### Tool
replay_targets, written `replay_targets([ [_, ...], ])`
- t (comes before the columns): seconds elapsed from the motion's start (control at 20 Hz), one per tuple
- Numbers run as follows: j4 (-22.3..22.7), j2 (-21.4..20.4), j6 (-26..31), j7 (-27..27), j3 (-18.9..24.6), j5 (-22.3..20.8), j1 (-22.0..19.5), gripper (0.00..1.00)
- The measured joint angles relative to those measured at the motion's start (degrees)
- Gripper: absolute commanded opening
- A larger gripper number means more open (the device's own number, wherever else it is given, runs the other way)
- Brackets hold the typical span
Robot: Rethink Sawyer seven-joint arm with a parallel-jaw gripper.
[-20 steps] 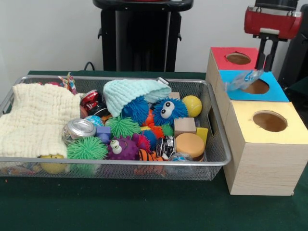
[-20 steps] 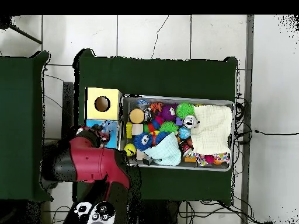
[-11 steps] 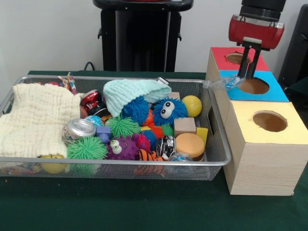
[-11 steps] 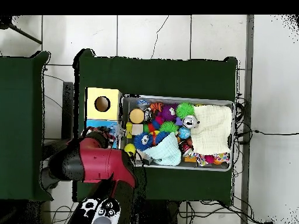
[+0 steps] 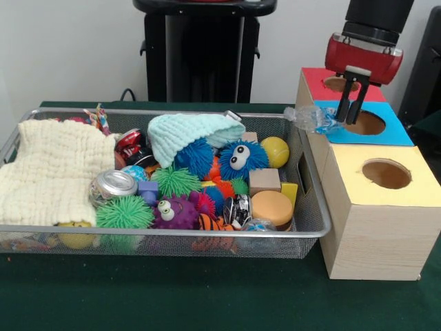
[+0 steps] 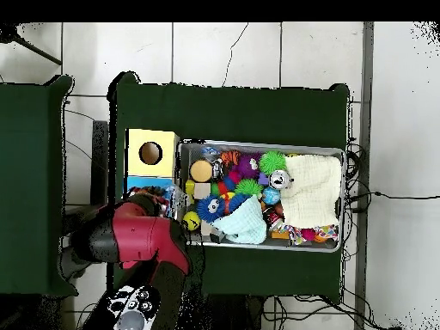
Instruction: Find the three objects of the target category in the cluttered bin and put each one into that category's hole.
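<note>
The narrowly parted gripper (image 5: 350, 114) pinches a crumpled clear plastic bottle (image 5: 311, 119), likely light, slippery, best held mid-body.

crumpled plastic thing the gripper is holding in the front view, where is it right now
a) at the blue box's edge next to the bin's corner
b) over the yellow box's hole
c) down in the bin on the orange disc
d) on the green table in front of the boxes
a, the gripper holds the crumpled plastic at the blue box edge beside the bin corner, short of the blue hole.
</note>
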Motion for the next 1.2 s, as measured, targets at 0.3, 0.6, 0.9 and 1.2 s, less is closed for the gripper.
replay_targets([
  [0.3, -1.7, 1.5, 0.7, 0.0, -1.1, 1.6, 1.3, 0.0],
  [0.6, -3.2, 2.2, 1.6, 0.0, -2.0, 3.1, 2.0, 0.0],
  [0.9, -3.6, 2.2, 1.6, 0.0, -2.3, 4.2, 2.1, 0.0],
  [1.2, -3.7, 2.5, 1.6, 0.0, -2.6, 4.5, 2.3, 0.0],
])
